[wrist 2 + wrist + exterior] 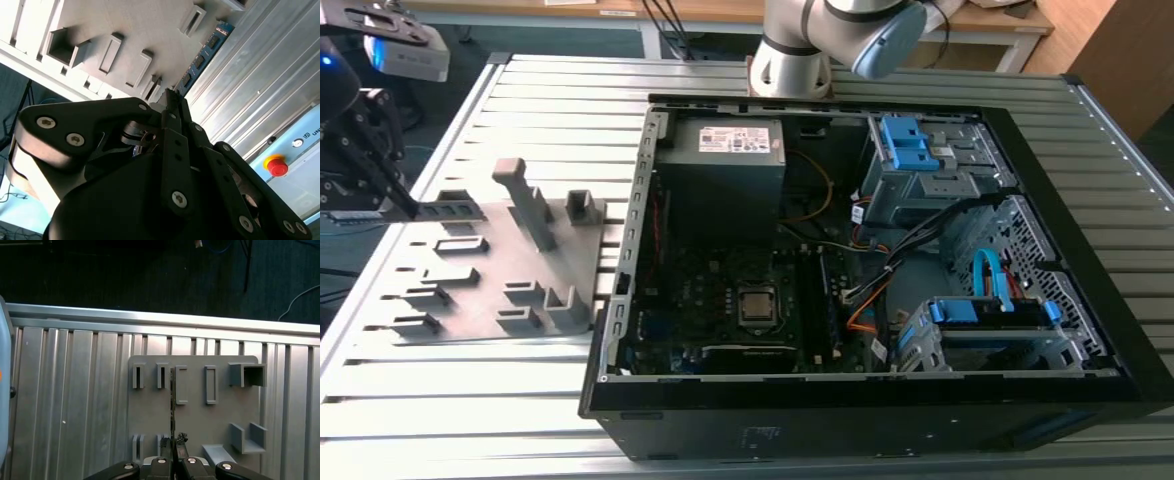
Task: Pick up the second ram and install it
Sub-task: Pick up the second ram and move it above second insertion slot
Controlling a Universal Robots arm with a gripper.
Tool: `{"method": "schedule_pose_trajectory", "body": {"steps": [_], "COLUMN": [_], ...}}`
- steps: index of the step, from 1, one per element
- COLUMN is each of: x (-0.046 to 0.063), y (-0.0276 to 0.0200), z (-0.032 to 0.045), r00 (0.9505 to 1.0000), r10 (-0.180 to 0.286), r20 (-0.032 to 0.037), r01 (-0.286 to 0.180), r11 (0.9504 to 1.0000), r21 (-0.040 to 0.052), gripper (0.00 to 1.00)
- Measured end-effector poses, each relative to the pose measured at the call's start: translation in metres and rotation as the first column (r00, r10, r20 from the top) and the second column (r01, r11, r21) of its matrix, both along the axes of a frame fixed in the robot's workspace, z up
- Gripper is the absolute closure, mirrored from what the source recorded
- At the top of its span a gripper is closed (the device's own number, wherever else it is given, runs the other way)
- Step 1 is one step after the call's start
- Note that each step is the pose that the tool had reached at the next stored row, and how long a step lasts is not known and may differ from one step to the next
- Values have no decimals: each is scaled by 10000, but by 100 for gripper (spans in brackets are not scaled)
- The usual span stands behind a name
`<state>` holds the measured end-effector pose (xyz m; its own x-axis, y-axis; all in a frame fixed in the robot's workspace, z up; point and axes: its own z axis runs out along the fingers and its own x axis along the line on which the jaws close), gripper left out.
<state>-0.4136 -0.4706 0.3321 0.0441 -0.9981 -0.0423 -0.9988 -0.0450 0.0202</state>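
Observation:
In the second wrist view, the second ram (201,59) is a thin blue board with black chips, reaching out from my gripper (172,98), whose fingers are closed on its near end. In the first wrist view the ram (172,395) shows edge-on as a thin dark line over the grey holder tray (195,415), rising from the gripper (173,441). In the exterior view my gripper (400,203) hangs at the far left edge of the holder tray (500,280), well left of the open computer case (627,250). I cannot tell whether the ram touches the tray.
The case lies open on the slatted aluminium table (494,400), with its motherboard (747,300), power supply (720,170), blue drive bays (914,145) and cables. The arm's base (787,55) stands behind it. A red stop button (276,166) sits beyond the table.

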Motion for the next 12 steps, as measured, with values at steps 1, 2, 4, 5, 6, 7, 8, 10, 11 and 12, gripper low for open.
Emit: {"method": "schedule_pose_trajectory", "body": {"steps": [1,2,4,5,6,7,8,10,11,12], "x": [0,0,0,0,0,0,0,0,0,0], "y": [0,0,0,0,0,0,0,0,0,0], "z": [12,25,53,67,81,94,107,133,145,162], "r00": [10000,10000,10000,10000,10000,10000,10000,10000,10000,10000], "r10": [0,0,0,0,0,0,0,-1,0,-1], "r20": [1,1,0,0,0,1,1,0,1,0], "r01": [0,0,0,0,0,0,0,1,0,1], "r11": [10000,10000,10000,10000,10000,10000,10000,10000,10000,10000], "r21": [1,1,1,2,2,2,2,2,2,2], "gripper": [86,86,86,86,86,86,86,86,86,86]}}
